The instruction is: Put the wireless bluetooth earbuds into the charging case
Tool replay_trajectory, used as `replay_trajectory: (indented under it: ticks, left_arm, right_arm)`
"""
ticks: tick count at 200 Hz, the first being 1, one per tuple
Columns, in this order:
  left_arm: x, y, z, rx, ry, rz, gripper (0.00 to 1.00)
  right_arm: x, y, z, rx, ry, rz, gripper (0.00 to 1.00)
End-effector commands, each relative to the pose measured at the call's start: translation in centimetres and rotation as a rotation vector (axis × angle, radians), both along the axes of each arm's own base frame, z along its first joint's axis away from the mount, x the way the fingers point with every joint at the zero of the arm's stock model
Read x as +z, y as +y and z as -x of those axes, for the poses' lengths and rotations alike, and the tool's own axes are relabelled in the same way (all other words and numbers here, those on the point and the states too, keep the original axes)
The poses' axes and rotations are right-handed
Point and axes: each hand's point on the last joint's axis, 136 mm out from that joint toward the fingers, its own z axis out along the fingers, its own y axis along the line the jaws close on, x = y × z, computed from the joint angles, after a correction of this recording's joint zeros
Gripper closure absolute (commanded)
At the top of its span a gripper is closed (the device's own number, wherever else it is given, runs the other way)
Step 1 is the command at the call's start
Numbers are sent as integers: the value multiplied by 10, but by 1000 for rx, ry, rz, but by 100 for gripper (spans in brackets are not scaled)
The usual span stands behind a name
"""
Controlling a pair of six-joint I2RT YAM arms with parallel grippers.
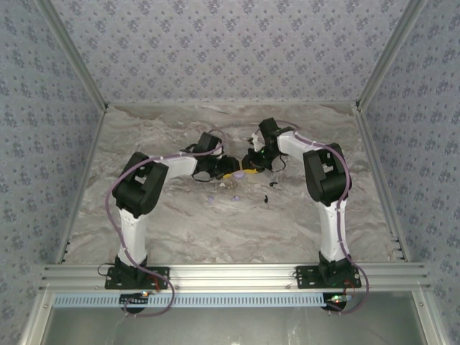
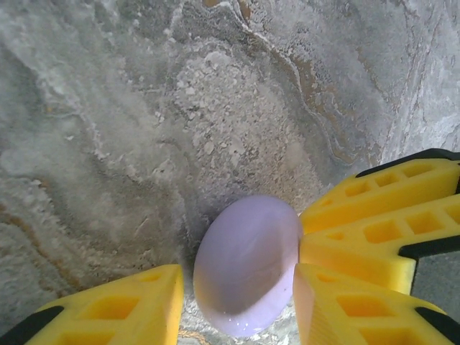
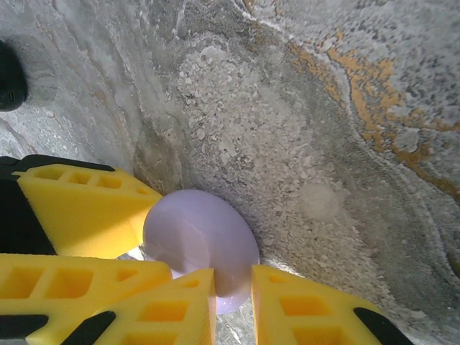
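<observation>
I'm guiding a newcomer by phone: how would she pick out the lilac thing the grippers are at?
On the marble table, go to the centre, where the left gripper and right gripper meet. The lilac oval case sits between their yellow fingers, smooth and far bigger than the tiny lilac and black pieces lying nearby.

- A robotics lab cell, this: bare aluminium frame rails [image 1: 237, 272] boxing it in.
- Patterned backdrop walls [image 1: 230, 50] on three sides, marble-look tabletop [image 1: 215, 230].
- Left arm [image 1: 136, 194] and right arm [image 1: 327, 180] bolted to the front rail.
</observation>
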Motion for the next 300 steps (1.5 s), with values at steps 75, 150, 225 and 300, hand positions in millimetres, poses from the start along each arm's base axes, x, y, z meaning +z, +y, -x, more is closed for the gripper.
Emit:
replay_trajectory:
  ticks: [75,150,225,300]
  left_arm:
    - [-24,-7,13,26,72,35,61]
    - [-21,-7,11,57,69,54,66]
    - [-17,-11,8,72,63,94,69]
    - [-12,-16,7,77,63,137,69]
  right_arm:
    - [-16,-10,12,-53,82,2,78]
    - [-7,-9,7,-64,69,-43,77]
    - [2,-9,6,-74,63,-81,75]
    - [5,-7,7,-73,70,-111,76]
